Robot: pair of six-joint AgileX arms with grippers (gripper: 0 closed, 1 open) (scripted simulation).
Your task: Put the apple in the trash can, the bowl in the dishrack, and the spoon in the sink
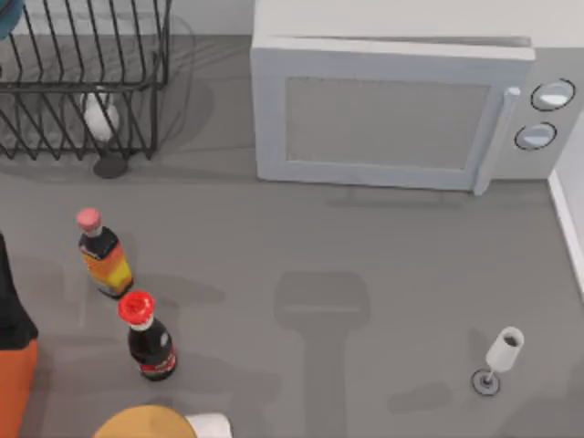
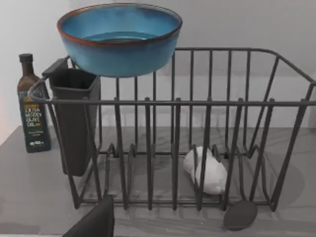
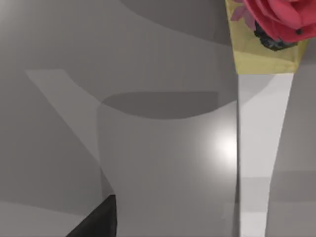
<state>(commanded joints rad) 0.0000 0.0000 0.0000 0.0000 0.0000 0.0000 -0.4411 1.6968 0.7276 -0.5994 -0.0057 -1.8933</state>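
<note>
The teal-blue bowl [image 2: 118,47] with its thin reddish edge is upright at the top of the black wire dishrack [image 2: 207,102], over the corner with the black cutlery holder [image 2: 74,118]. I cannot tell whether it rests on the rim. A sliver of the bowl [image 1: 5,18] shows at the back left corner by the dishrack [image 1: 82,82]. My left gripper [image 2: 94,222] is in front of the rack, well apart from the bowl. My right gripper [image 3: 96,219] hangs over grey counter. The apple, spoon, sink and trash can are out of view.
A white lump [image 2: 207,170] lies inside the rack and a dark disc [image 1: 110,166] sits by its front. A microwave [image 1: 392,109] stands at the back. Two bottles [image 1: 105,255] [image 1: 148,338], a yellow-orange disc [image 1: 146,424] and an orange object [image 1: 14,383] sit at the left, a wine glass [image 1: 500,356] at the right.
</note>
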